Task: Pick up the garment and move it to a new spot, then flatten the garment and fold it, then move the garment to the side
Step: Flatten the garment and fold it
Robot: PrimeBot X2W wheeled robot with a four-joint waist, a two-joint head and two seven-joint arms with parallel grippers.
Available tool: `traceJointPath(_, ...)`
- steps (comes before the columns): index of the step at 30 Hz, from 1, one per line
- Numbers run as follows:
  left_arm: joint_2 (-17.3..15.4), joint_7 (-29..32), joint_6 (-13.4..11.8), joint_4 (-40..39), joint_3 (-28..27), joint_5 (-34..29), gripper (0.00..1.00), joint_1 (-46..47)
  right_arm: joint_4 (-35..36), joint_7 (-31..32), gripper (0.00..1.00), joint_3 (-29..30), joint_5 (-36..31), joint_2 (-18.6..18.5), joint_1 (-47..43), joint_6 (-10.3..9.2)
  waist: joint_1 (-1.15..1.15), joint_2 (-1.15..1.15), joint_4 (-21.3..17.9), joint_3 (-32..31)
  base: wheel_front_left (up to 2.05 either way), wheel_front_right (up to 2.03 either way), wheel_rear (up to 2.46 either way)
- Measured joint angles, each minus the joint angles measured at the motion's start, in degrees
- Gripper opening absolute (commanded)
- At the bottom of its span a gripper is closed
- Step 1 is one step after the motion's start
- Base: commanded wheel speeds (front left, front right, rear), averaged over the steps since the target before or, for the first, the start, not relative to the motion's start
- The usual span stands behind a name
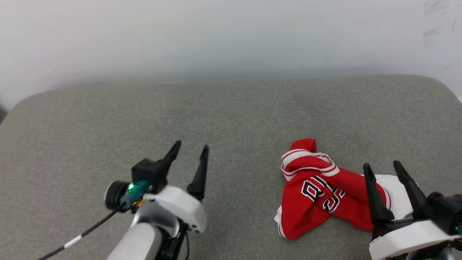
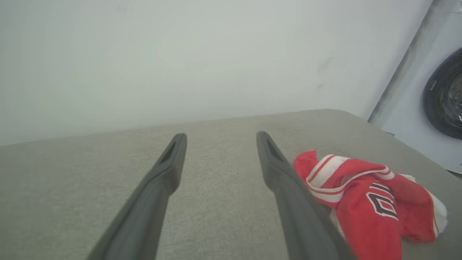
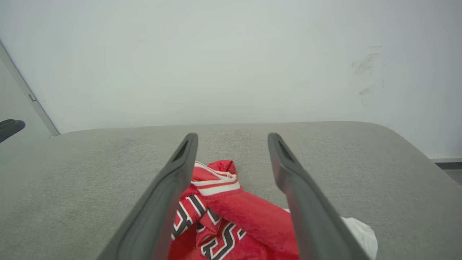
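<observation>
The red shirt (image 1: 317, 191) lies crumpled in a heap on the grey padded surface (image 1: 231, 115). Its striped trim is bunched at the far end, a white sleeve pokes out on the right, and black, white-edged lettering is creased across the front. My right gripper (image 1: 381, 164) stands at the shirt's near right end, fingers spread wide apart and holding nothing. From its wrist camera the heap sits between and below the two fingers, though I cannot tell whether either one touches the cloth. My left gripper (image 1: 191, 145) hangs well to the left of the shirt over bare surface, likewise wide open and empty, its fingers pointing toward the pale wall (image 1: 231, 36) beyond the shirt.

As I read it, the job is at its very start. Nothing is gripped, the shirt is not lifted, and nothing about the heap suggests flattening or folding has begun. Left to do: close on the cloth, carry it to a fresh spot, likely the open stretch to the shirt's left, spread it flat, fold it, then set it aside. The left gripper looks set for the first grab.
</observation>
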State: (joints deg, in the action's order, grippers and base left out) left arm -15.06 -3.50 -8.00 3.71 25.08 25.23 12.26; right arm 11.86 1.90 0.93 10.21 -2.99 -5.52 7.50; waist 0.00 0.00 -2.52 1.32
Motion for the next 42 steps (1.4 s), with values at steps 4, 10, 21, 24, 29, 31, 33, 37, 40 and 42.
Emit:
traceJointPath(4,3.0,5.8,3.7,1.8,4.4,0.2,1.0,7.5,0.6,0.1,1.0,0.7,-0.2,0.0,1.1,0.0,0.0,0.0,-1.0,2.1,0.0,0.0,0.0)
traceJointPath(10,6.6,14.8,8.4,6.3,10.9,0.5,1.0,15.2,1.2,-0.7,1.0,2.1,0.4,0.0,2.7,0.0,0.0,0.0,-3.0,6.2,0.0,0.0,0.0)
traceJointPath(21,6.6,31.3,13.6,16.0,19.1,2.6,1.0,18.9,-1.2,-3.2,1.0,2.4,2.9,0.0,4.3,0.0,0.0,0.0,-6.8,11.4,0.0,0.0,0.0)
traceJointPath(24,6.5,34.0,14.1,16.9,20.4,3.7,0.19,19.4,-2.0,-3.8,1.0,2.4,3.4,0.0,4.4,0.0,0.0,0.0,-7.2,11.6,0.0,0.0,0.0)
traceJointPath(29,5.6,30.9,13.8,16.3,19.8,3.5,0.0,21.2,-3.3,-4.7,1.0,3.3,4.5,0.0,4.8,0.0,0.0,0.0,-6.9,11.0,0.0,0.0,0.0)
traceJointPath(31,4.6,28.7,12.9,14.9,18.9,2.5,0.0,22.1,-3.6,-4.7,1.0,3.7,4.4,0.0,4.7,-0.01,0.0,0.0,-6.3,10.7,0.0,0.0,0.0)
traceJointPath(33,3.5,26.8,11.9,12.9,17.7,1.6,0.0,22.5,-3.8,-4.6,1.0,3.8,4.4,0.0,4.6,0.0,0.0,0.0,-5.4,10.2,0.0,0.0,0.0)
traceJointPath(37,-0.3,24.5,9.4,7.4,15.3,0.2,0.0,22.5,-3.7,-4.0,1.0,4.3,4.2,0.0,4.3,0.0,0.0,0.0,-3.5,8.8,0.0,0.0,0.0)
traceJointPath(40,-4.4,24.4,7.1,2.1,13.5,-0.8,0.0,20.5,-3.2,-3.5,1.0,4.9,3.7,0.0,4.2,0.0,0.0,0.0,-1.9,7.8,0.0,0.0,0.0)
traceJointPath(42,-7.0,25.1,5.3,-0.7,12.6,-0.7,0.0,16.8,-2.8,-3.1,1.0,5.0,3.6,0.0,4.0,-0.01,0.0,0.0,-0.8,7.2,0.0,0.0,0.0)
